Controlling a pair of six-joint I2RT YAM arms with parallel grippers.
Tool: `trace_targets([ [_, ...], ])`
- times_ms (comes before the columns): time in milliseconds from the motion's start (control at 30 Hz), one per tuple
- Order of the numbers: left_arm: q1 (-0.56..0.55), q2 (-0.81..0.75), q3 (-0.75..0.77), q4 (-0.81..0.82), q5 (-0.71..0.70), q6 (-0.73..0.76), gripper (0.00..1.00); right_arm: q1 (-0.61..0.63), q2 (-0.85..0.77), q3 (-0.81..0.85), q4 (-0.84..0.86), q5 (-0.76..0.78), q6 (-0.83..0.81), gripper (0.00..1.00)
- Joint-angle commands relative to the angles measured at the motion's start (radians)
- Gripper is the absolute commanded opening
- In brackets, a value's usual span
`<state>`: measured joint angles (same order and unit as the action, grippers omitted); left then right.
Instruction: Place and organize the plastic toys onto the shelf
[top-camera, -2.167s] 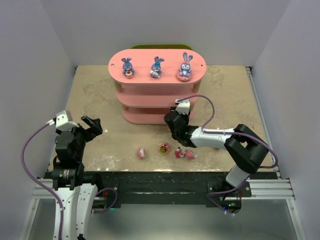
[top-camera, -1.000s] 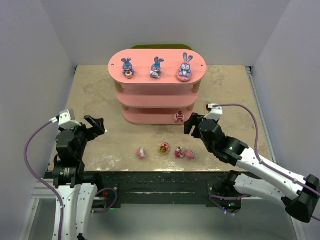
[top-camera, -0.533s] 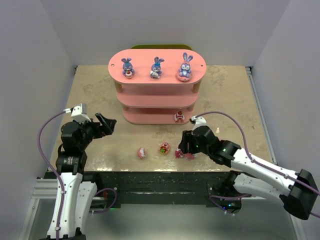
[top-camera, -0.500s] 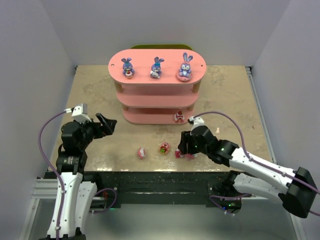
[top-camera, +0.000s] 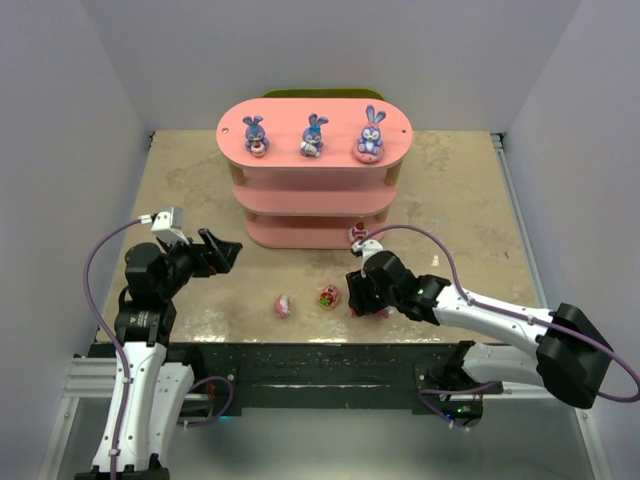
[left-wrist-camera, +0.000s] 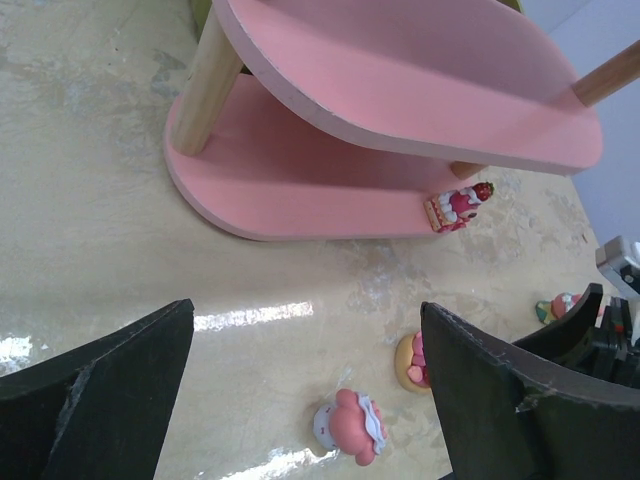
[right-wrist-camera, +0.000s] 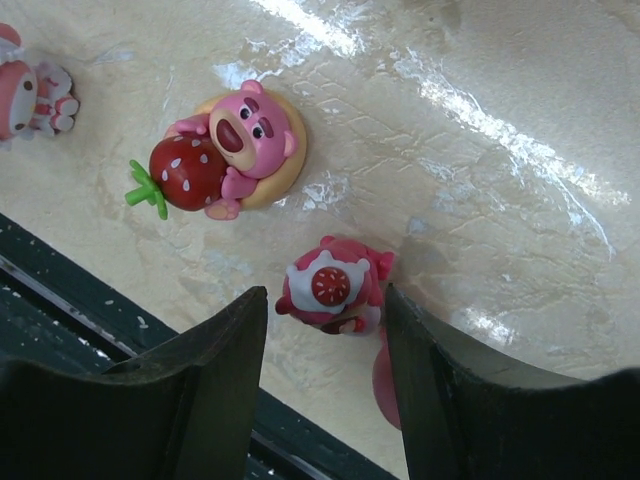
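right gripper (right-wrist-camera: 322, 305) is down low over the near edge of the table (top-camera: 450, 180), fingers parted and straddling a small pink figure (right-wrist-camera: 330, 285) with a red-and-white top. there's a sliver of daylight on each side of it, so nothing is gripped yet. the spread looks just wide enough to clear this one toy without nudging the pink bear hugging a strawberry (right-wrist-camera: 235, 150) lying just beside it. a second pink shape (right-wrist-camera: 385, 385) peeks out under the right-hand finger, too hidden to name.

over on the other side, the left gripper (left-wrist-camera: 305, 310) hangs above the table, spread wide with nothing in it, pointed toward the shelf (left-wrist-camera: 400, 70) and the loose toys. from there its camera takes in the pink-and-white figure (left-wrist-camera: 350, 428) on the table, a sensible waiting spot, i'd say, clear of the right arm's work.

the shelf itself stands further back, mid-table. three bunnies (top-camera: 314, 134) are lined up evenly along the top board, and a strawberry-cake figure (left-wrist-camera: 458, 206) sits at the right end of the bottom tier. the middle tier is hard to read from here.

so by my count roughly four toys lie on the table in a loose row near the front edge. next move looks like a squeeze on the straddled figure — a small, rounded, glossy thing that could well pop sideways.
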<state>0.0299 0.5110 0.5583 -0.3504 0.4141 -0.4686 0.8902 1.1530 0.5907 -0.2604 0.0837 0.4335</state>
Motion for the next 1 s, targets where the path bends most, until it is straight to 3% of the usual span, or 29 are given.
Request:
trace_targets([
  [0, -0.007, -0.003, 0.0, 0.047, 0.023, 0.019, 1.0, 0.003, 0.033, 0.052, 0.062, 0.016, -0.056, 0.53],
  [300, -0.007, -0.012, 0.0, 0.047, 0.022, 0.021, 0.99, 0.003, 0.079, 0.061, 0.073, 0.024, -0.076, 0.46],
  [433, -0.007, -0.016, 0.0, 0.045, 0.022, 0.021, 1.0, 0.003, 0.1, 0.061, 0.063, 0.05, -0.041, 0.31],
  [467, -0.007, -0.016, 0.0, 0.045, 0.02, 0.021, 1.0, 0.003, 0.1, 0.06, 0.062, 0.051, -0.033, 0.18],
  [600, -0.007, -0.017, -0.001, 0.045, 0.019, 0.021, 0.99, 0.003, 0.061, 0.052, 0.064, 0.085, 0.013, 0.01],
  [867, -0.007, -0.02, 0.0, 0.044, 0.015, 0.019, 1.0, 0.003, -0.013, 0.061, 0.038, 0.123, 0.047, 0.0],
  [967, -0.007, -0.022, 0.0, 0.044, 0.014, 0.019, 0.99, 0.003, -0.032, 0.066, 0.001, 0.116, 0.065, 0.18],
])
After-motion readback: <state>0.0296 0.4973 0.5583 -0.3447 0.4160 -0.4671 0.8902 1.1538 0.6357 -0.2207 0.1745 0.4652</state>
